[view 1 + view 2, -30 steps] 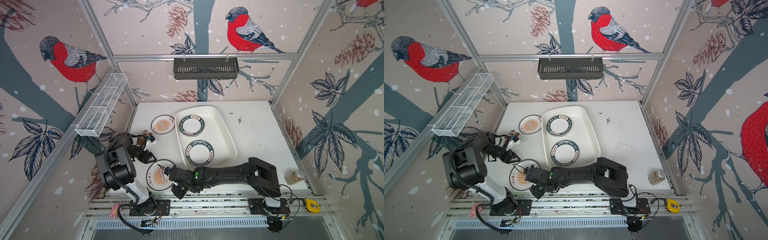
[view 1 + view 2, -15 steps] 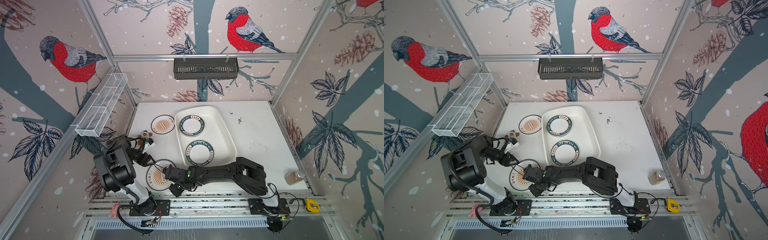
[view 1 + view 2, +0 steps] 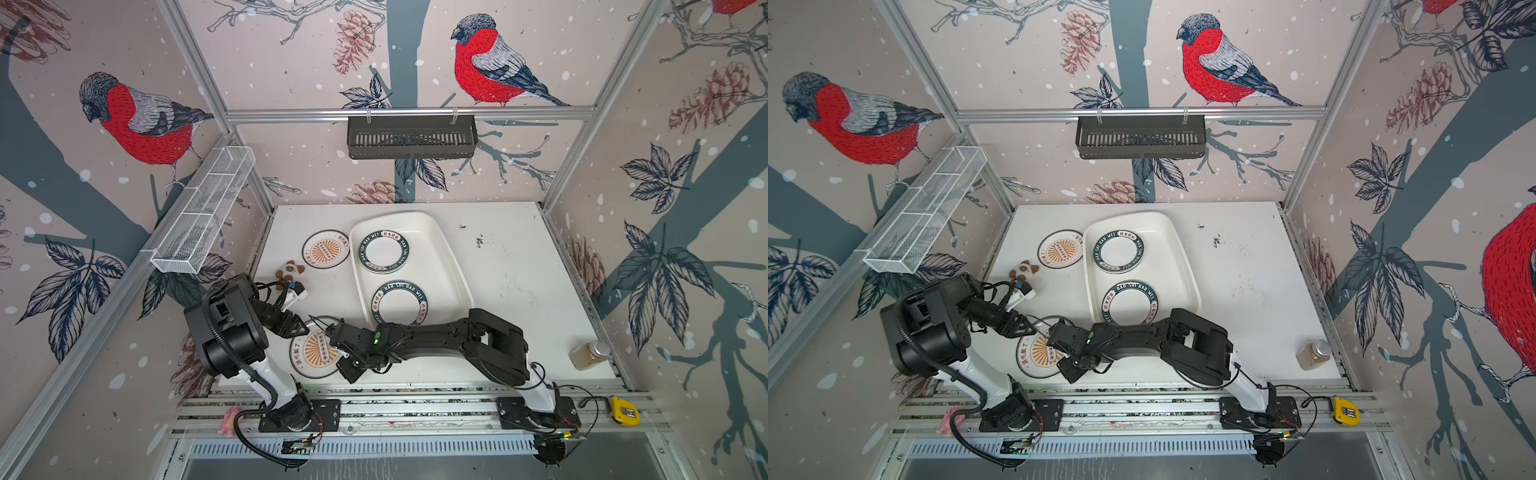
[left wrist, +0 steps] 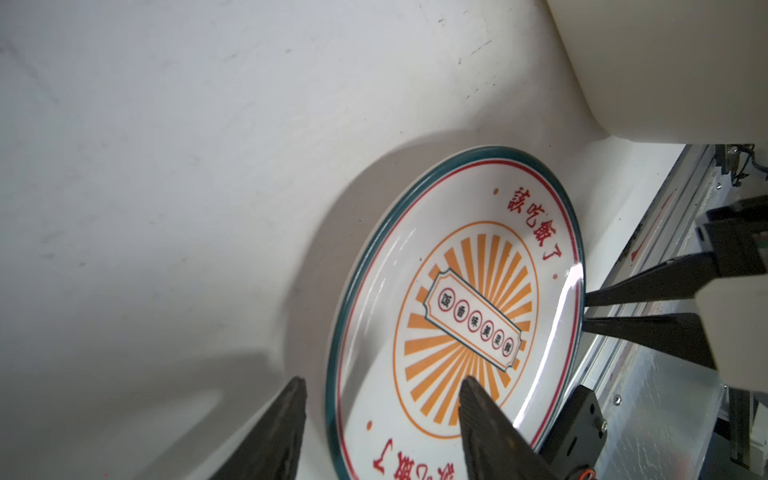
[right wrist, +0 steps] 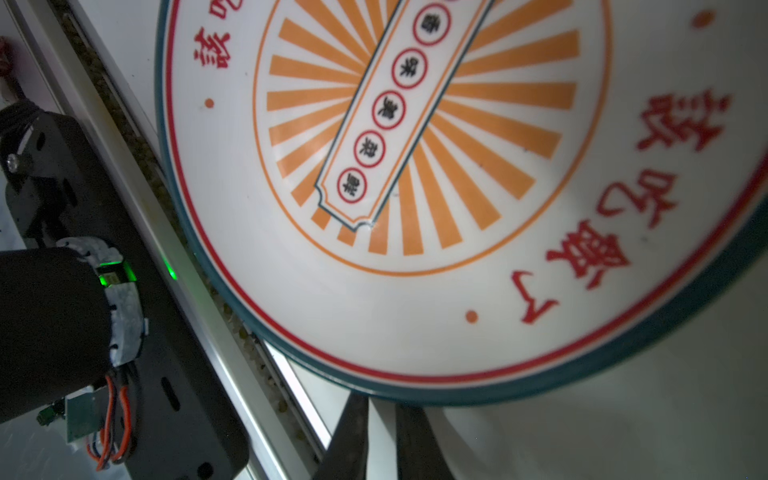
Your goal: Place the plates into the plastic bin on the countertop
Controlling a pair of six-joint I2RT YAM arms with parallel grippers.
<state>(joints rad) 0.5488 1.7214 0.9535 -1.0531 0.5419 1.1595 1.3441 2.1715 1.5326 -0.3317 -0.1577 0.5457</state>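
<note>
Here's the sunburst plate [image 3: 316, 353] at the front left of the counter [image 3: 519, 266]. It's white, with orange rays round a ticket-shaped label, red characters, a red line and a dark green edge.

The left wrist view gives the detail. The right claw [image 4: 587, 311] is pinched almost closed on the rim, and the plate looks tipped, with a broad shadow beneath. The left claw [image 4: 382, 380] stands about half open astride the opposite rim, one finger over the rays and one outside, gripping nothing. The right wrist view brings the lettering up close.

The top views show the plastic bin [image 3: 440, 239], mid-counter. Two green-lettered plates [image 3: 384, 251] lie flat inside it, and a second sunburst plate [image 3: 325, 248] sits just beside its left wall.

The counter is white with dark specks to the right, and a jar [image 3: 588, 353] stands at its front right corner. There's bird wallpaper [image 3: 141, 120] all round, a black rack [image 3: 411, 137] behind and a wire basket [image 3: 203, 216] on the left.
</note>
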